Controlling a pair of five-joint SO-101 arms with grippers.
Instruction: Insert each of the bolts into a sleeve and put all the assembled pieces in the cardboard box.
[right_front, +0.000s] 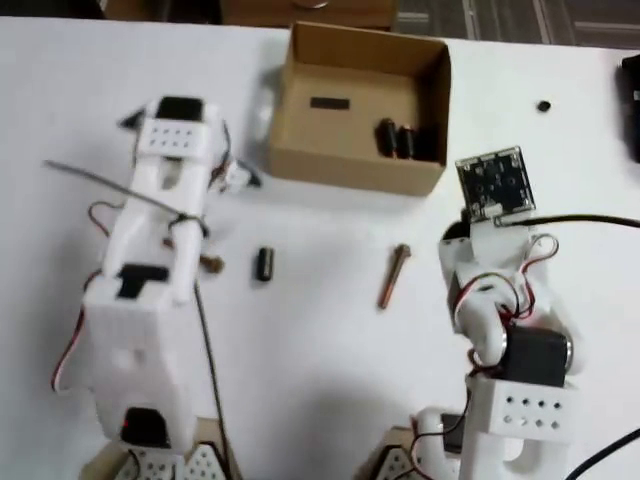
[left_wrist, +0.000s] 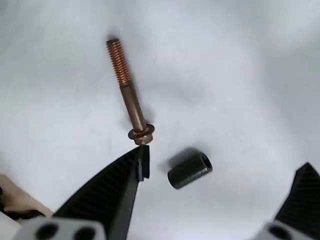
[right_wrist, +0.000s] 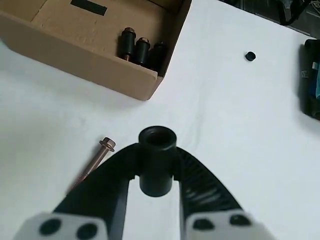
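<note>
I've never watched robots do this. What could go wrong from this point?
1. The right gripper pinches its upright sleeve by the sides alone; it might slip or tilt during insertion.
2. The left gripper is open, close beside the head of the copper bolt; a nudge might send it rolling.
3. The loose sleeve lies on its side and might roll away too.

White table (right_front: 330, 380) w/ 1 small black round bit (right_front: 543, 105), 1 dark item (right_wrist: 311, 80) at edge
</note>
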